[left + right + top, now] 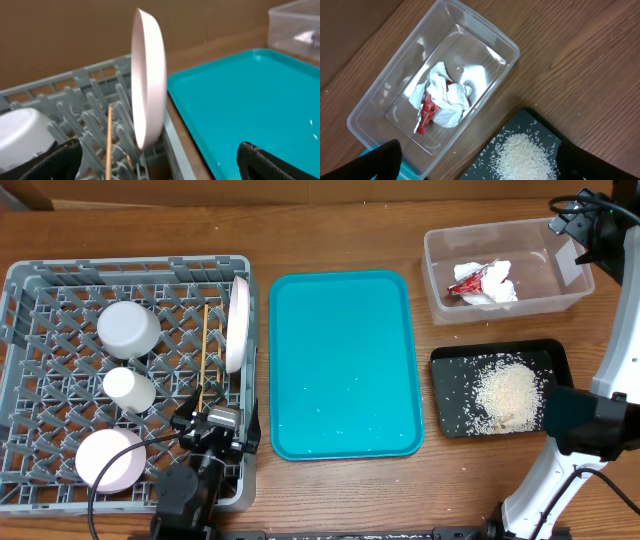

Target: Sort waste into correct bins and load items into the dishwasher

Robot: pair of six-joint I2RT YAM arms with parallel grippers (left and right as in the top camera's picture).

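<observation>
The crumpled white napkin (497,281) and the small red wrapper (467,281) lie touching each other on the floor of the clear tub (545,265), toward its middle. Just beside that tub on the desk (330,225), the shallow black tray (447,366) holds a heap of white rice grains (506,392) with loose grains scattered around it. The teal serving tray (345,350) in the middle of the desk carries only a few stray grains. In the grey dish rack (30,275) at the left, a white plate (237,322) stands on edge along the rack's right wall. The chopsticks (205,355) lie among the pegs just beside it. A bowl (128,328), a small cup (128,389) and a further round white dish (110,459) sit in a column further left. The left jaws stand wide apart and grip nothing, above the rack's near right corner. In the left wrist view the upright plate (147,80) rises ahead of the gap between them, well clear of both. The right jaws are likewise spread wide and empty. In the right wrist view the napkin (445,95) and wrapper (426,114) lie below and beyond them, apart from both jaws. The corner of the black tray (532,122) with its rice (520,152) shows between them.
</observation>
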